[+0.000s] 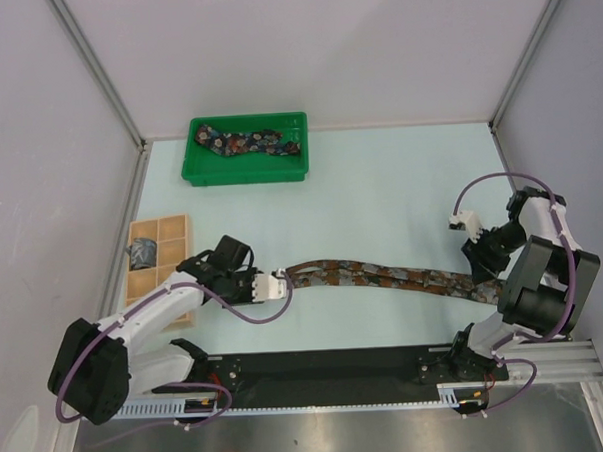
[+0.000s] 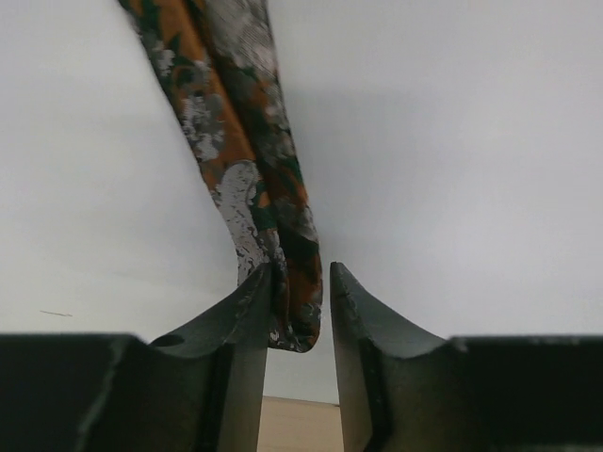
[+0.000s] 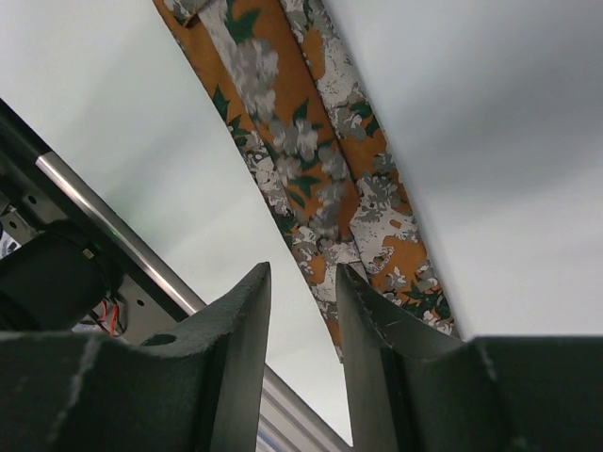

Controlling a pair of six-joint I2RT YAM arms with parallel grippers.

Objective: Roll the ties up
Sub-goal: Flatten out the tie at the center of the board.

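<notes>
A rust-brown floral tie (image 1: 384, 277) lies stretched left to right across the table. My left gripper (image 1: 281, 281) is at its left end. In the left wrist view that folded end (image 2: 283, 282) sits between the fingers of the left gripper (image 2: 300, 268), resting on the left finger with a slim gap to the right one. My right gripper (image 1: 482, 276) is over the tie's right end. In the right wrist view the tie (image 3: 301, 141) runs behind the right finger, and the right gripper (image 3: 303, 268) holds nothing. A dark navy floral tie (image 1: 248, 141) lies in the green tray. A grey-blue tie (image 1: 143, 255) sits rolled in the wooden box.
The green plastic tray (image 1: 194, 176) stands at the back left. The tan wooden compartment box (image 1: 172, 230) is at the left edge beside my left arm. A black rail (image 1: 328, 370) with a metal bar (image 3: 113, 231) runs along the near edge. Walls close in both sides.
</notes>
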